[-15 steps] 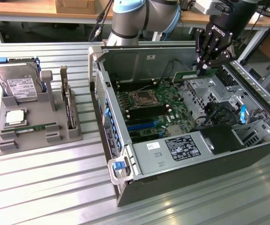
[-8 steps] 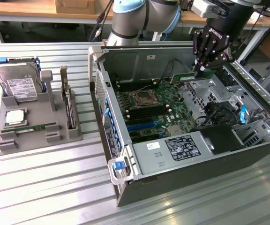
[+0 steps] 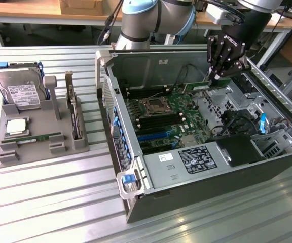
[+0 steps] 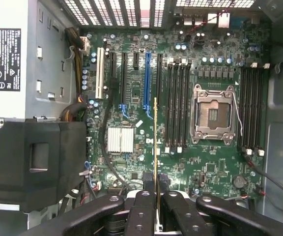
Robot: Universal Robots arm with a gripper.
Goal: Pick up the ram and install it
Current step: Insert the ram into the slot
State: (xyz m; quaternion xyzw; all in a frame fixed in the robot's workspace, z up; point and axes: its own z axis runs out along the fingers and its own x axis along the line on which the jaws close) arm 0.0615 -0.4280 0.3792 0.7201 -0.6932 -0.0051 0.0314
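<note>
My gripper (image 3: pixel 215 76) hangs over the far right part of the open computer case (image 3: pixel 136 202) and is shut on the ram (image 3: pixel 207 85), a thin green stick held level above the motherboard (image 3: pixel 186 126). In the wrist view the ram (image 4: pixel 155 142) shows edge-on as a thin line between the black fingers (image 4: pixel 145 196), above the board between the blue slot (image 4: pixel 147 81) and a bank of black memory slots (image 4: pixel 177 103). A second bank of memory slots (image 4: pixel 252 108) lies beyond the processor socket (image 4: pixel 214 114). Another ram stick (image 3: pixel 39 137) lies on the grey holder (image 3: pixel 80 147).
The grey holder at the exterior view's left also carries a hard drive (image 3: pixel 22 91), a square silver processor (image 3: pixel 15 126) and an upright expansion card (image 3: pixel 74 114). Inside the case sit a power supply (image 3: pixel 199 159), black cables (image 3: pixel 234 121) and a heatsink (image 4: pixel 119 139).
</note>
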